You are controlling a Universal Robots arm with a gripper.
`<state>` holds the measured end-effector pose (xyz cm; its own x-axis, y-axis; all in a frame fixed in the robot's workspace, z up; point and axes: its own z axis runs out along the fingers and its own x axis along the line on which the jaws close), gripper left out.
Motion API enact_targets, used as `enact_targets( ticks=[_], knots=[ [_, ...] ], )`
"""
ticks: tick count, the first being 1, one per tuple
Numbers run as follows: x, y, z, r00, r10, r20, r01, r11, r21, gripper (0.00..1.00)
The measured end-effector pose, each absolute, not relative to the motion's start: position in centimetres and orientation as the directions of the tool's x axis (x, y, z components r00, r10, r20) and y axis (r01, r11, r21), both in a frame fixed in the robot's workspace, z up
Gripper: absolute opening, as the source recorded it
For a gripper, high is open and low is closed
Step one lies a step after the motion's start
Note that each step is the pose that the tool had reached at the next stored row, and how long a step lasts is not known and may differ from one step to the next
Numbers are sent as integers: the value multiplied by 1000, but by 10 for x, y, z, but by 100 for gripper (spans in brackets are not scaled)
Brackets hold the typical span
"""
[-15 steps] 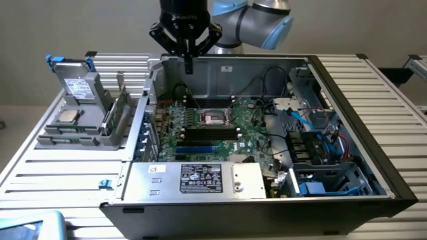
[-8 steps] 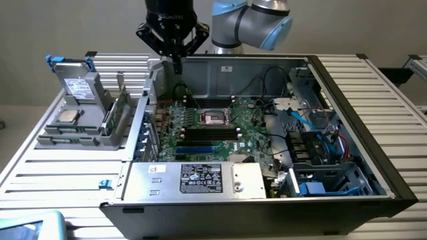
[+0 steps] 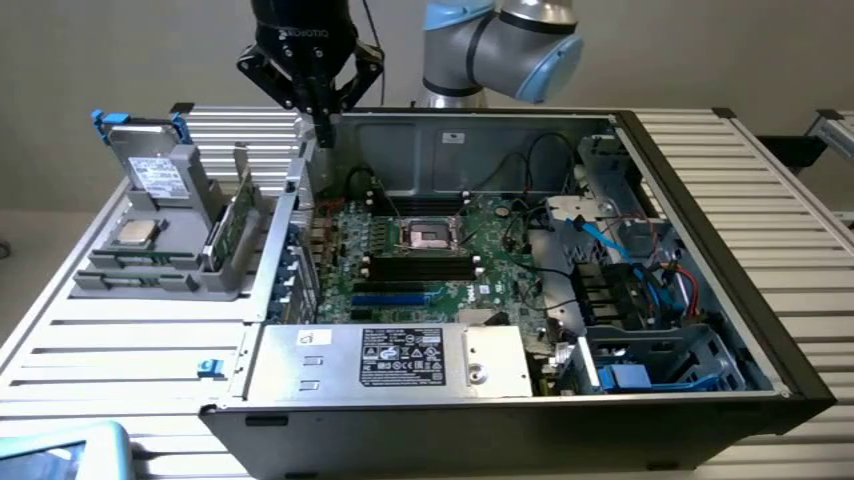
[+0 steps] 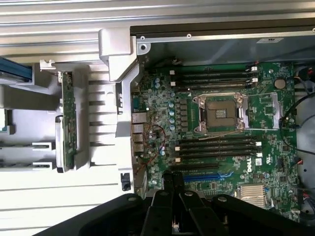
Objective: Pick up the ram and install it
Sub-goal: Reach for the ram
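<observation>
Ram [image 4: 68, 120] on edge in grey holder [image 3: 160, 278] on bench [image 3: 120, 350], outside computer case [image 3: 534, 150], toward the exterior view's left; well apart from claw [image 3: 318, 125]. Claw narrow, closed tip to tip, gripping nothing, hanging above case's far corner, over motherboard [image 3: 494, 270] edge nearest the holder.

Plain grey-beige wall [image 3: 107, 50] behind, ribbed aluminium table [image 3: 120, 350] spanning the scene, another slatted frame [image 3: 835, 128] at the exterior view's right edge, soft even light.
</observation>
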<state>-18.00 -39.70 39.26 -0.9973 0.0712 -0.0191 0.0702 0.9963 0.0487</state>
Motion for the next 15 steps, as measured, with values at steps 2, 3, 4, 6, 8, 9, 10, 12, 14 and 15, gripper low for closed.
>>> enact_targets(
  ticks=[2, 3, 4, 6, 8, 9, 10, 12, 14, 15],
  knots=[
    [-186, -397, 393, -997, 71, -19, 70, 996, 49, 11],
    [-190, -397, 393, -997, 71, -19, 70, 996, 49, 11],
    [-194, -397, 393, -997, 71, -19, 70, 996, 49, 11],
    [-204, -397, 393, -997, 71, -19, 70, 996, 49, 11],
    [-213, -397, 393, -997, 71, -19, 70, 996, 49, 11],
    [-217, -397, 393, -997, 71, -19, 70, 996, 49, 11],
    [-222, -397, 393, -997, 71, -19, 70, 996, 49, 11],
    [-231, -397, 393, -997, 71, -19, 70, 996, 49, 11],
    [-240, -397, 393, -997, 71, -19, 70, 996, 49, 11],
    [-244, -397, 393, -997, 71, -19, 70, 996, 49, 11]
  ],
)
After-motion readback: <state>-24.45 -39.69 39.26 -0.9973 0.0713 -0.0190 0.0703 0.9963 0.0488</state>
